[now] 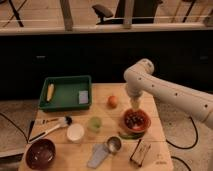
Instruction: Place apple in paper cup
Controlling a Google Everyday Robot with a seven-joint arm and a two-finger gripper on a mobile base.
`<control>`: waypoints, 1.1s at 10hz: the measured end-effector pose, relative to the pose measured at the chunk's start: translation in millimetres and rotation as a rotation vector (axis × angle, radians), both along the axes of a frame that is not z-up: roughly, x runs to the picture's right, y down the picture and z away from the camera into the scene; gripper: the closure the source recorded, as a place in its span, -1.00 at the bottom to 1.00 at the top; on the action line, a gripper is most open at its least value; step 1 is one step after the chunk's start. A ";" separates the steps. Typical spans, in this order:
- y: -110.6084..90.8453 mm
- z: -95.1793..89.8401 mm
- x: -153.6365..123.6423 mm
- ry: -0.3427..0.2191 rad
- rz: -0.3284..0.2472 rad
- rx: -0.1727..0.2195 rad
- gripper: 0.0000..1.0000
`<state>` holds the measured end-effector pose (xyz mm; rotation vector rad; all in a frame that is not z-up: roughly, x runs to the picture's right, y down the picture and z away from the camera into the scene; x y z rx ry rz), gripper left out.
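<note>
The small round orange-red apple (pixel 113 101) is found lying untouched on the wooden table (pixel 107 90), well apart from the short white paper cup (pixel 75 132), while the gripper (pixel 135 105) is held near it above the orange-brown bowl (pixel 147 121), presumably ahead of pickup, jaws spread wide, nothing grasped.

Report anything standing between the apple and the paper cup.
The green cup stands close to the straight line from apple to paper cup. The end effector hangs right of the apple, over the fruit bowl, nothing between them.
</note>
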<state>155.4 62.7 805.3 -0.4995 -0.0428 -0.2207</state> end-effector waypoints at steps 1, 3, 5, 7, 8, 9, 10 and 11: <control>0.2 4.9 -1.1 -0.010 -0.001 0.001 -0.60; -0.3 10.2 -1.8 -0.022 -0.003 0.004 -0.60; -1.2 17.5 -2.8 -0.040 -0.009 0.008 -0.60; -2.2 23.6 -5.2 -0.058 -0.017 0.012 -0.60; -0.8 28.4 -5.8 -0.067 -0.018 0.012 -0.60; -0.9 30.7 -5.8 -0.073 -0.020 0.013 -0.60; -0.7 34.6 -7.3 -0.083 -0.024 0.014 -0.60; -0.9 38.6 -7.5 -0.092 -0.028 0.016 -0.60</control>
